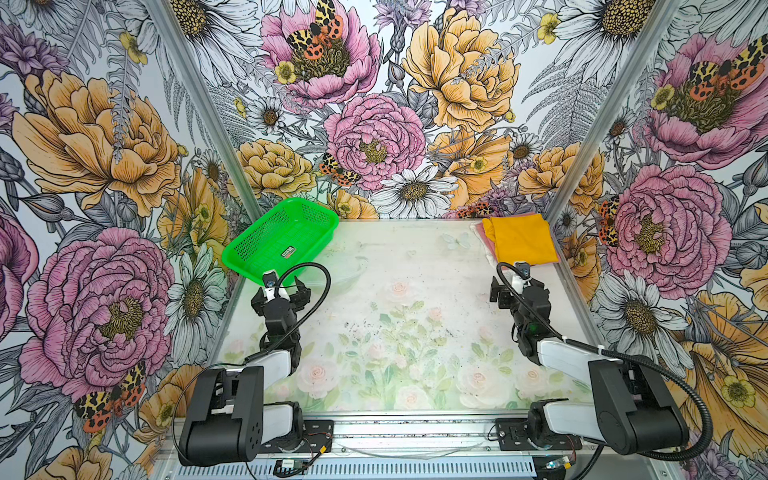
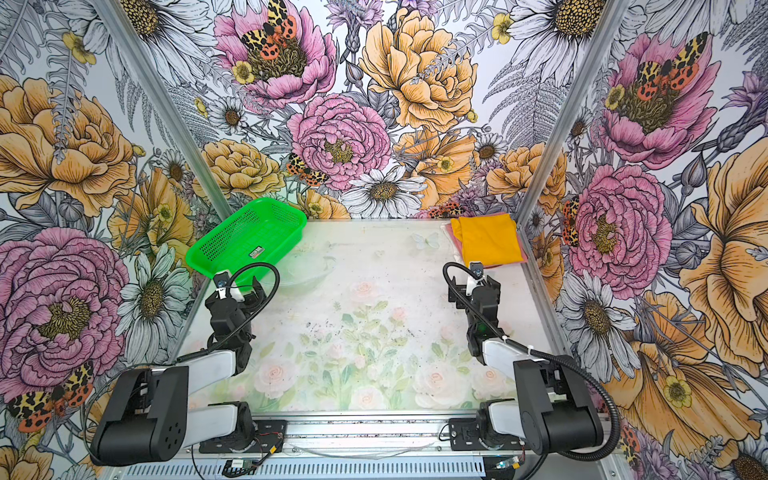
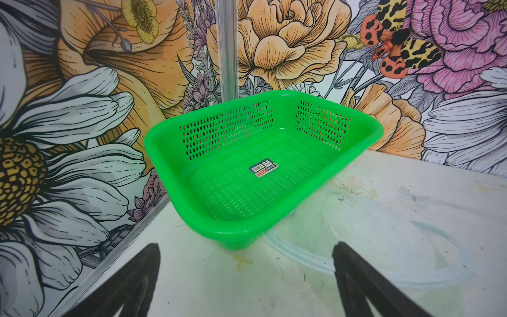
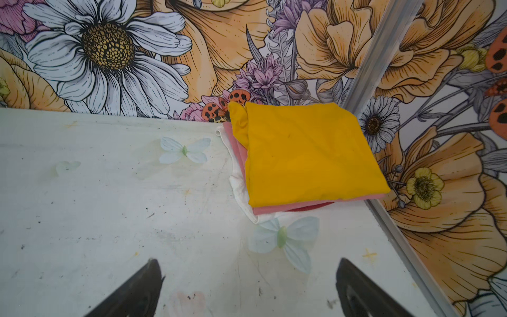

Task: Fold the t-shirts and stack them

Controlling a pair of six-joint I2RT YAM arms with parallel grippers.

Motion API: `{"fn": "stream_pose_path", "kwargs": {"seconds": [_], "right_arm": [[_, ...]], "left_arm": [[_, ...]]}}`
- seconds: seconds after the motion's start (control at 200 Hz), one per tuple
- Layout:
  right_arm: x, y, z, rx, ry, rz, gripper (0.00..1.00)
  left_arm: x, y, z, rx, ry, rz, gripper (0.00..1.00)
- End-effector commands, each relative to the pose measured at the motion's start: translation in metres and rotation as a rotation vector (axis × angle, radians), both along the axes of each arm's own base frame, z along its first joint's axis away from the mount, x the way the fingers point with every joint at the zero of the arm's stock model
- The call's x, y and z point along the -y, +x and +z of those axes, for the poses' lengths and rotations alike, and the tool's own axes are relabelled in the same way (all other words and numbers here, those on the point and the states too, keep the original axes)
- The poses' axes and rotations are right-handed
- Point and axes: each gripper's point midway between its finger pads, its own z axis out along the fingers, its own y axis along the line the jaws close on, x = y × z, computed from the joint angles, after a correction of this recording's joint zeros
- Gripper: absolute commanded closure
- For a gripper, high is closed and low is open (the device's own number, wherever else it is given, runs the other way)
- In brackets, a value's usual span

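The t-shirts lie folded in one pile in the table's back right corner. The mustard-yellow tee (image 1: 521, 239) (image 2: 488, 241) (image 4: 301, 156) is on top. The dusty pink tee (image 4: 274, 210) shows as an edge beneath it, and a white cloth (image 4: 238, 186) sticks out below both. My right gripper (image 1: 517, 289) (image 2: 473, 286) (image 4: 248, 263) is open just in front of the pile, apart from it, with nothing between its fingers. My left gripper (image 1: 280, 293) (image 2: 239, 293) (image 3: 246, 255) is open too, empty, just short of the green basket.
The green mesh basket (image 1: 316, 208) (image 2: 266, 203) (image 3: 153, 137) holds nothing and leans tilted against the back left corner. Flower-printed walls with metal corner posts (image 3: 226, 49) close in three sides. A metal rail (image 1: 415, 432) carrying both arm bases runs along the front.
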Motion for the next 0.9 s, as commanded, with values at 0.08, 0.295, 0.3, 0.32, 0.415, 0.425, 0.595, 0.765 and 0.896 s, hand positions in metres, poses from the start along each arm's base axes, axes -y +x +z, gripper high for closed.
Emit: {"fn": "stream_pose_path", "kwargs": {"seconds": [0.08,0.295,0.3,0.32,0.415,0.425,0.595,0.765,0.896], "right_arm": [[-0.007,0.003,-0.003,-0.012,0.052,0.027,0.01],[-0.018,0.008,-0.006,-0.033,0.068,0.082,0.0],[-0.018,0.008,-0.005,-0.033,0.067,0.082,0.0],[-0.018,0.008,-0.006,-0.034,0.067,0.084,0.01],[-0.021,0.009,-0.006,-0.039,0.068,0.098,0.01],[-0.021,0.009,-0.006,-0.04,0.067,0.099,0.01],[-0.009,0.016,-0.011,-0.073,0.008,0.053,0.0],[0.002,0.018,-0.009,-0.021,-0.023,0.027,0.0],[0.009,0.016,-0.01,0.033,-0.01,0.008,0.01]], "left_arm": [[0.002,0.001,0.009,0.052,-0.043,-0.013,0.01],[0.023,0.008,0.005,0.12,-0.085,-0.149,0.01],[0.023,0.008,0.005,0.123,-0.082,-0.152,0.01],[0.024,0.006,0.003,0.133,-0.071,-0.157,0.01],[0.025,0.007,-0.006,0.176,-0.079,-0.165,0.01],[0.027,0.008,-0.007,0.178,-0.077,-0.175,0.01],[0.031,0.024,-0.016,0.104,-0.071,-0.191,0.01],[0.041,0.036,-0.018,0.054,-0.049,-0.231,0.01],[0.043,0.039,-0.02,0.035,-0.046,-0.237,0.01]]}}
